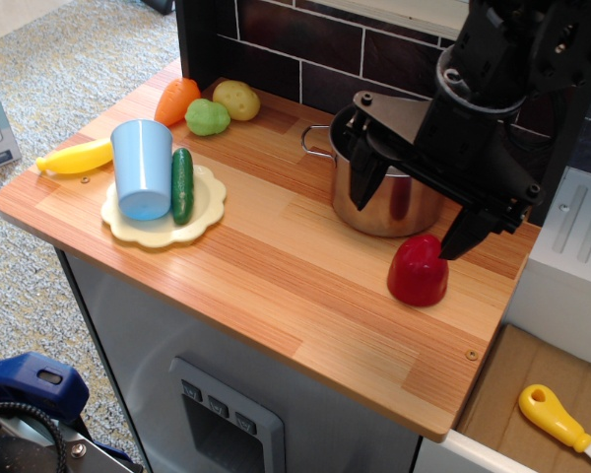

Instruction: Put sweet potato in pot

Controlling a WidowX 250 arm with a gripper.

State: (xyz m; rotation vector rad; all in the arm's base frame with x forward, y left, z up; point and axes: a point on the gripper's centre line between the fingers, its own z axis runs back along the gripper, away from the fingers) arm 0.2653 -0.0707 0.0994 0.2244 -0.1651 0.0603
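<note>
The sweet potato (pixel 418 271), a glossy red dome-shaped lump, sits on the wooden counter (pixel 276 266) just in front of and to the right of the pot. The pot (pixel 382 202) is a shiny steel cylinder with a loop handle on its left, standing at the back right of the counter. My black gripper (pixel 411 212) hangs over the pot's front with its jaws spread wide. One fingertip (pixel 361 182) is in front of the pot's left side. The other (pixel 457 246) ends just above and right of the sweet potato. The gripper holds nothing.
A yellow plate (pixel 209 202) at the left holds a light-blue cup (pixel 143 168) and a green cucumber (pixel 182 184). A banana (pixel 76 158), a carrot (pixel 176 100), a green vegetable (pixel 207 117) and a yellow-tan potato (pixel 236 99) lie at the back left. A dark tiled wall (pixel 305 44) stands behind.
</note>
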